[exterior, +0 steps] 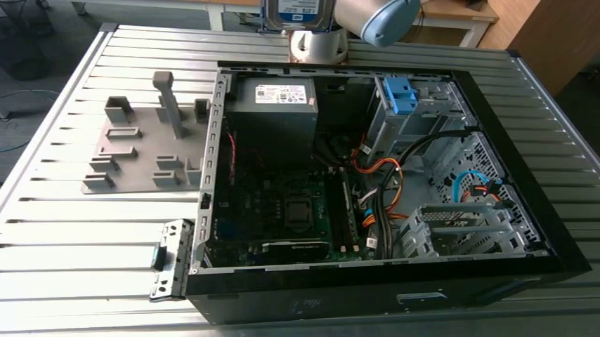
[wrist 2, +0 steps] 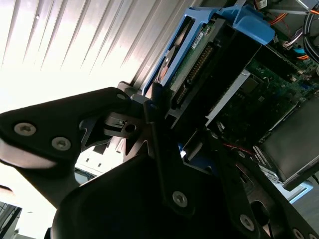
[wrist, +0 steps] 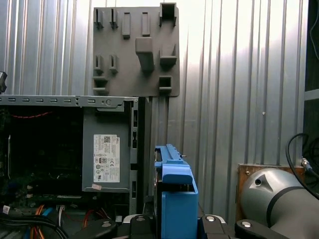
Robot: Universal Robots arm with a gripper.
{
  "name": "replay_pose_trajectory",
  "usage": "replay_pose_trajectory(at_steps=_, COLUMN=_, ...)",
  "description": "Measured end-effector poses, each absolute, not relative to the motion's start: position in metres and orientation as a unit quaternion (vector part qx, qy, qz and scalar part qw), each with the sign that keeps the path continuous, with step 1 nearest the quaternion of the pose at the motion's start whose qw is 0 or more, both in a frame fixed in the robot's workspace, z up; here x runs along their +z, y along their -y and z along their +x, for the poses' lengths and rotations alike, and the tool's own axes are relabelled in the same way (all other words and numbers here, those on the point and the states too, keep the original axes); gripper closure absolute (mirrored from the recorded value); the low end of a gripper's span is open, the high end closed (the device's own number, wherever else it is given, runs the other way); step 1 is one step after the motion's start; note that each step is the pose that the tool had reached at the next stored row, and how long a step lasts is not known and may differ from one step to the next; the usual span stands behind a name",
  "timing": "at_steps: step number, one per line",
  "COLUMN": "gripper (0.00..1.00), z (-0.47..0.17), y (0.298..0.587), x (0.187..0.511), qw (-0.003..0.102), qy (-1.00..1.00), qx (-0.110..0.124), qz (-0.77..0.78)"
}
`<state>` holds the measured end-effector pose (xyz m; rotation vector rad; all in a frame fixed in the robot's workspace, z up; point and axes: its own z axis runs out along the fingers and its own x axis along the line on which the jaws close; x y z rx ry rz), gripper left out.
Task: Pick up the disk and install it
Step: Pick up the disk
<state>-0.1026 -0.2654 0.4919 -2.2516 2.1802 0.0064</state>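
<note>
Holds the disk (exterior: pixel 298 14) clamped between the fingers of the gripper (wrist 2: pixel 182 117), aloft by the arm (exterior: pixel 375 17), just beyond the PC case (exterior: pixel 375 295) wall at the exterior view's top. Shows it edge-on in the first wrist view, blue carrier frame uppermost. Reads as mid-carry, not yet installed. Prob. does best w/ a firm clamp, disk square to the drive cage (exterior: pixel 422 112), enough height to clear the case wall, and a path away from the orange cables (exterior: pixel 384 168). Risks a tilt or jam otherwise. Contains, inside the case: grey PSU box (exterior: pixel 272 119) w/ white sticker, mobo (exterior: pixel 281 203), and the drive cage w/ a small blue bracket (exterior: pixel 398 95) at its top. Rests on a slatted metal table (exterior: pixel 56 232), beside a grey fixture plate (exterior: pixel 131 158) w/ pegs & slots.
</note>
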Motion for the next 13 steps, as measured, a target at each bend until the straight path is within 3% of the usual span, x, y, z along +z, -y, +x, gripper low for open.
replay_pose_trajectory(at_steps=13, gripper=0.64, z=-0.086, y=0.265, x=0.492, qw=0.004, qy=-0.696, qx=0.002, qz=-0.718)
